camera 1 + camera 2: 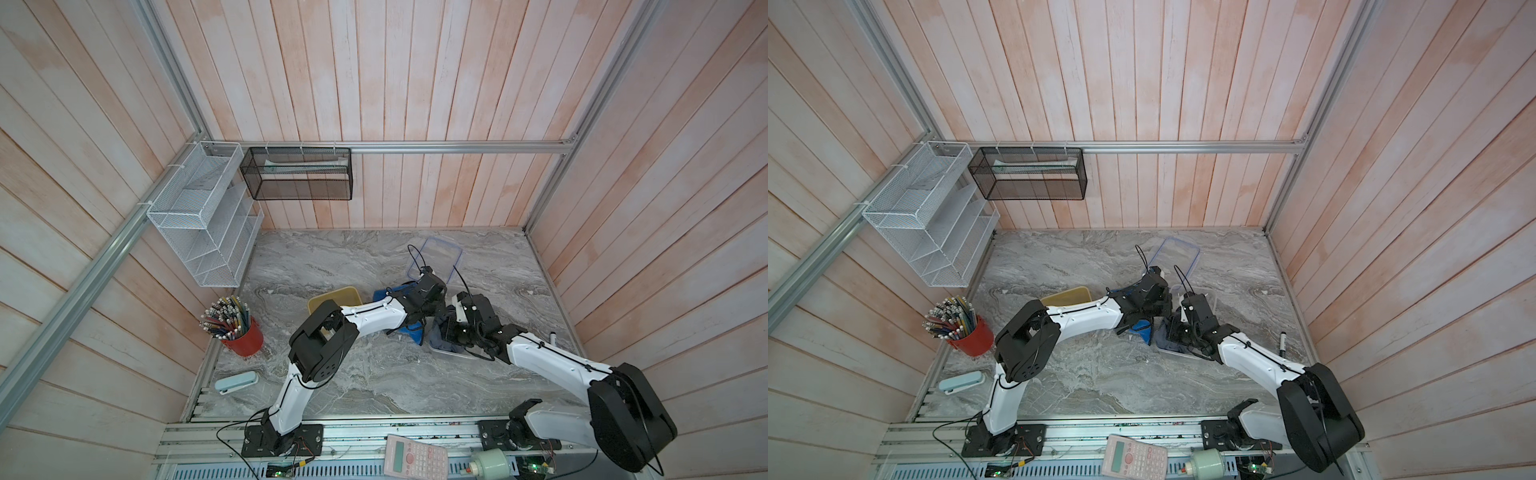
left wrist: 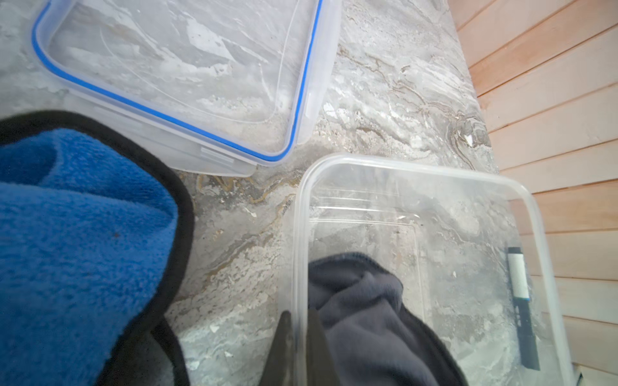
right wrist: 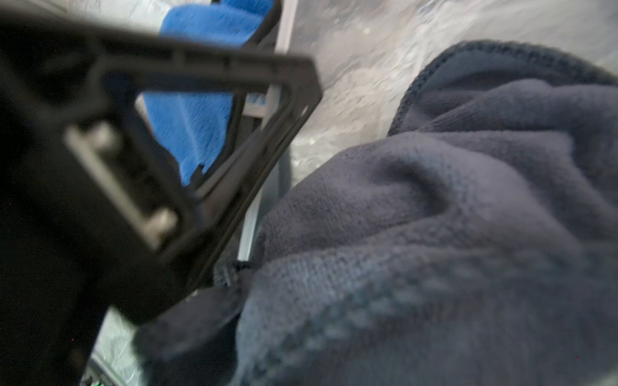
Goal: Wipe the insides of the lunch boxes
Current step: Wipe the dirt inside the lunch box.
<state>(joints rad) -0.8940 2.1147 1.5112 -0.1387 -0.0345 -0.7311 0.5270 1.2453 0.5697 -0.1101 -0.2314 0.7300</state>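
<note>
While left end effector (image 2: pixel 296 347) pinches rim of clear lunch box (image 2: pixel 418 165) | right end effector (image 1: pixel 451 330) grips grey cloth (image 2: pixel 361 317) inside it

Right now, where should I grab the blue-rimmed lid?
Probably pinch the lid by its raised rim, from above, straddling it. It lies flat on the table, seal up, so only the rim stands up to grip.
</note>
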